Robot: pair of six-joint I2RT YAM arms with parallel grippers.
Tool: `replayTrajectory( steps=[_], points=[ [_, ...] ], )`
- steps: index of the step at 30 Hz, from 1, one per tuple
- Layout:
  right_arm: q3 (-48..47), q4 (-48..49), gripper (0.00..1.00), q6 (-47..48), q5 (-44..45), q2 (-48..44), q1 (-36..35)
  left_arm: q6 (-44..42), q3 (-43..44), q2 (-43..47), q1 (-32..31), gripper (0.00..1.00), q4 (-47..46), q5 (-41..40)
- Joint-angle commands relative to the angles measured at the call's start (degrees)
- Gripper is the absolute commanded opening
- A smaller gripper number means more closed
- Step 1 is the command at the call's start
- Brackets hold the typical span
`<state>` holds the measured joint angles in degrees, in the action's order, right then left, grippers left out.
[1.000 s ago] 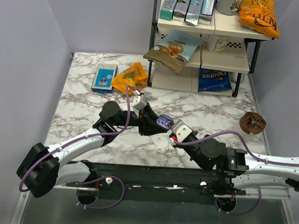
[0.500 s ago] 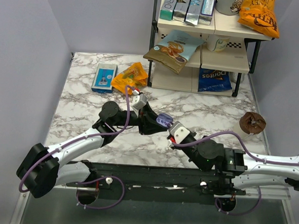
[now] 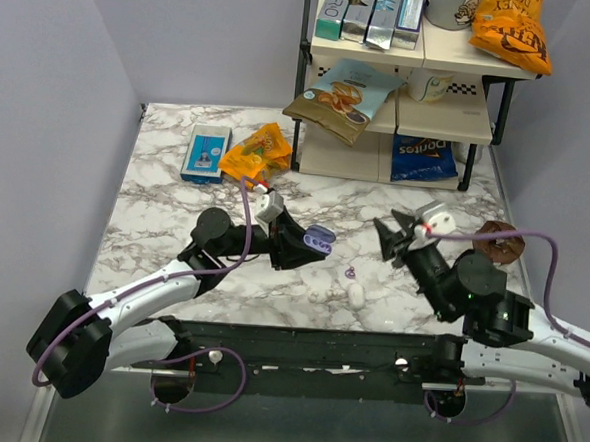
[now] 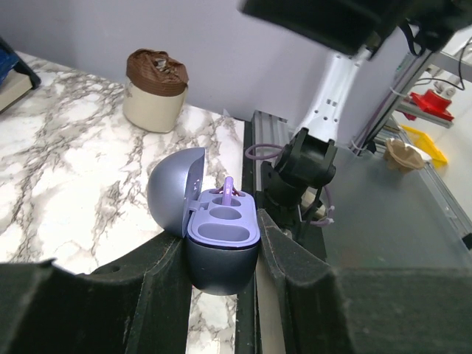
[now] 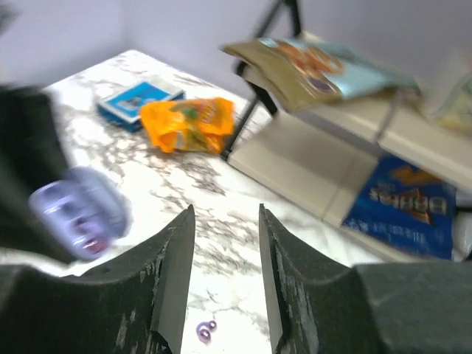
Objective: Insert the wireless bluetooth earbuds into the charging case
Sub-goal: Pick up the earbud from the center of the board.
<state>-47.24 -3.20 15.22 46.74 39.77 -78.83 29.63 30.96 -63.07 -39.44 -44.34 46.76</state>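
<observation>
1 loose earbud (image 3: 350, 273) lies on the marble table (image 3: 165, 223) near its front edge; just behind it the left gripper (image 4: 220, 249) clamps the charging case (image 4: 221, 221), lid open, a second earbud (image 4: 227, 186) standing in 1 slot; the right gripper (image 5: 225, 221) hangs above the table, jaws apart, empty; a snack shelf (image 3: 380, 136) stands at the far edge.

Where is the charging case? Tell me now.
Top view, centre: the charging case is clamped in the left gripper, lid open, just up-left of a loose earbud.
</observation>
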Motion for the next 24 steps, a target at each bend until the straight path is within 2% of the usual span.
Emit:
replayTrajectory(
  steps=[1,3,7,15,20,24],
  points=[
    [-1.54,-15.05,0.47,-21.66,-12.78,0.83,17.27,-2.2,-3.71,3.56,-0.02,0.0,-1.72,-5.01],
    [-1.19,-20.16,0.47,-25.84,-22.07,5.48,24.82,-2.64,-5.64,5.32,-0.9,0.0,-1.54,-8.16],
    [1.18,-22.02,0.46,-34.36,-32.66,13.56,30.22,-3.43,-8.89,8.66,-2.74,0.0,-1.72,-14.23],
    [5.23,-19.74,0.43,-37.89,-38.47,23.94,31.71,-5.1,-14.26,16.92,-7.75,0.0,2.32,-24.08],
    [6.55,-18.42,0.49,-38.07,-41.9,28.51,32.86,-6.77,-15.31,19.73,-11.61,0.0,4.78,-28.03],
    [7.69,-16.4,0.49,-37.46,-44.36,31.07,32.86,-6.78,-16.28,20.35,-12.85,0.0,4.26,-29.01]
  ],
)
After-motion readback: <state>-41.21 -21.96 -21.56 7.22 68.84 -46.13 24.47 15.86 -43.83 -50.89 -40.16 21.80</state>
